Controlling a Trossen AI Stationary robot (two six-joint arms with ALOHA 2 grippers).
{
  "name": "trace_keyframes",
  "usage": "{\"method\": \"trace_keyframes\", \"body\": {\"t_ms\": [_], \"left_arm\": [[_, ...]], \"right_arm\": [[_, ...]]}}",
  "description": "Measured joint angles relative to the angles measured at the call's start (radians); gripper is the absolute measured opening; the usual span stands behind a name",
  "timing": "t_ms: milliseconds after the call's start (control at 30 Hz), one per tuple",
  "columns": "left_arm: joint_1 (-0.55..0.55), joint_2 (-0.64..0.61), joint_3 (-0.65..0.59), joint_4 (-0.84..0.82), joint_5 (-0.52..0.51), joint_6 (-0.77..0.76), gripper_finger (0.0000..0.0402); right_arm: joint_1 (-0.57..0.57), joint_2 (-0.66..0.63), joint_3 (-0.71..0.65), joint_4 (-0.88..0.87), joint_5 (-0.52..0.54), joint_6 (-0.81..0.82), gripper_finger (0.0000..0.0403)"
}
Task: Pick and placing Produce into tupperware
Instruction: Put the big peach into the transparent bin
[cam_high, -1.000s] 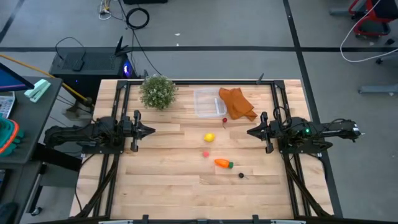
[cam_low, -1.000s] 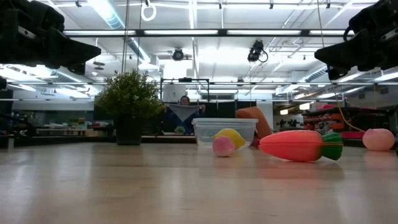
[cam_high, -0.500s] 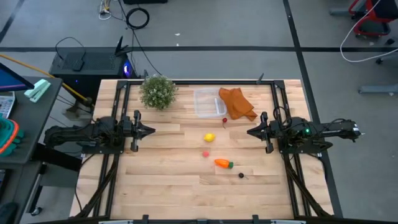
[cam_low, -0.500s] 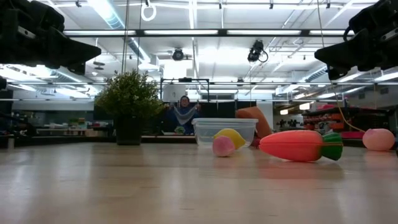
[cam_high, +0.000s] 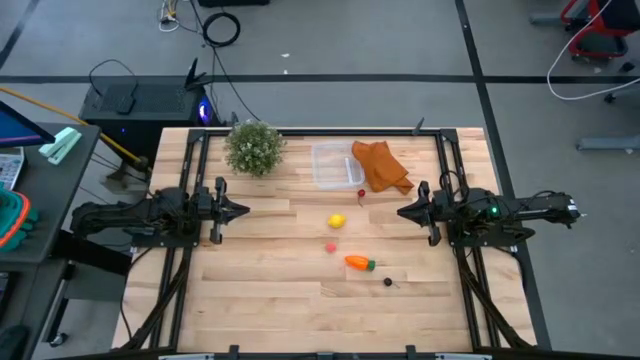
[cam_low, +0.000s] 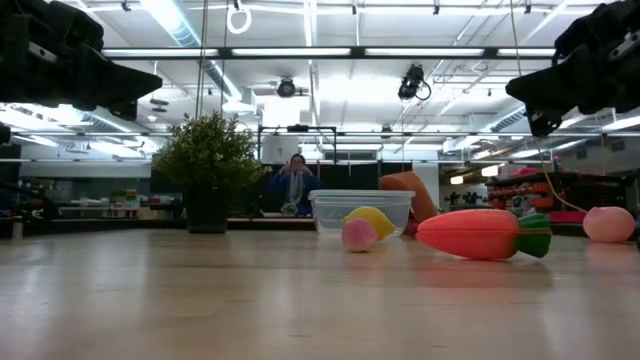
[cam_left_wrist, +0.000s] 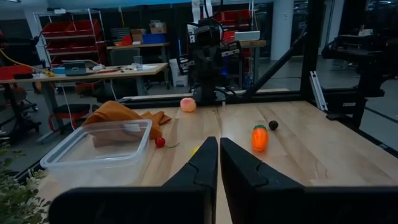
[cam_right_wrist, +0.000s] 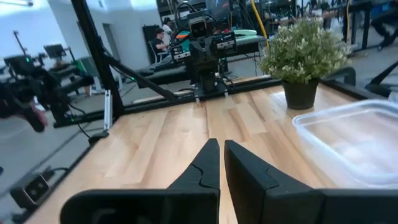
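The produce lies loose on the wooden table between my two arms: a yellow lemon (cam_high: 337, 221), a pink fruit (cam_high: 331, 247), an orange carrot with a green top (cam_high: 358, 263) and a tiny dark berry (cam_high: 388, 282). A small red fruit (cam_high: 361, 194) lies next to the near edge of the clear tupperware (cam_high: 336, 165), which stands toward the far edge. Another pink fruit (cam_low: 608, 223) rests at the right. My left gripper (cam_high: 243, 211) hangs level and shut at the left. My right gripper (cam_high: 402, 212) hangs level and shut at the right. Both are above the table.
A bushy green potted plant (cam_high: 253, 147) stands far left of the tupperware. A crumpled orange cloth (cam_high: 382, 166) lies against the tupperware's right side. Bare wood stretches along the near edge of the table (cam_high: 280, 300). A person shows in the room beyond.
My right gripper has rolled a little about the line it points along, staying in place and shut. The produce and the tupperware have kept still.
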Motion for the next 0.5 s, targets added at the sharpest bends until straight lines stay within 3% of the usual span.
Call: {"method": "trace_keyframes", "body": {"t_ms": [200,500], "left_arm": [[0.000,0.000,0.000,0.026,0.000,0.000,0.0034],[0.000,0.000,0.000,0.077,0.000,0.000,0.0022]], "right_arm": [[0.000,0.000,0.000,0.005,0.003,0.092,0.0000],[0.000,0.000,0.000,0.009,0.004,0.404,0.0000]]}}
